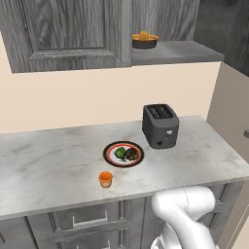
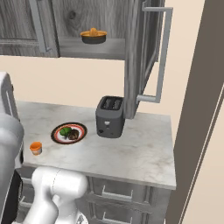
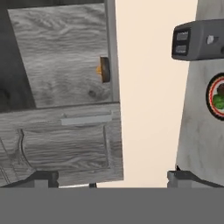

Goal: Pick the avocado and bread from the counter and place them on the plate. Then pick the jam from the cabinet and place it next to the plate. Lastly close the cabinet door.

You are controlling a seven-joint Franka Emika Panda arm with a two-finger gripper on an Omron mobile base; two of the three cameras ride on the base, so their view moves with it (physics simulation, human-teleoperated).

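I see the wall point(image 1: 97, 97), plain beige, behind the counter point(image 1: 48, 165), a pale marble slab over grey drawers point(image 1: 87, 221). A tall beige panel point(image 2: 197, 131) closes off the counter's right end.

Above hangs the cabinet point(image 1: 68, 29), dark grey wood grain. Its right bay stands open, with the grey shelf point(image 1: 180, 51) bare except for a dark bowl point(image 1: 144, 41) with orange contents near the shelf's left end. In the right base view the cabinet door point(image 2: 146, 52) is swung out toward me, edge-on, its long pale handle point(image 2: 162, 54) facing right.

On the counter, a dark grey toaster point(image 1: 160, 126) stands toward the back right, below the open bay. Just left of it and a little nearer me lies the plate point(image 1: 123, 154), red-orange and black at the rim. In it sit the avocado point(image 1: 119, 153) on the left and the bread point(image 1: 131, 154) on the right, close together; I cannot tell whether they touch. The jam point(image 1: 105, 179) stands upright on the marble in front of the plate, near it but apart.

My gripper point(image 3: 113, 177) looks toward the cabinet, rolled sideways, so the counter runs up the right of the hand view. Its fingers point(image 3: 43, 178) stand spread wide with nothing between them.
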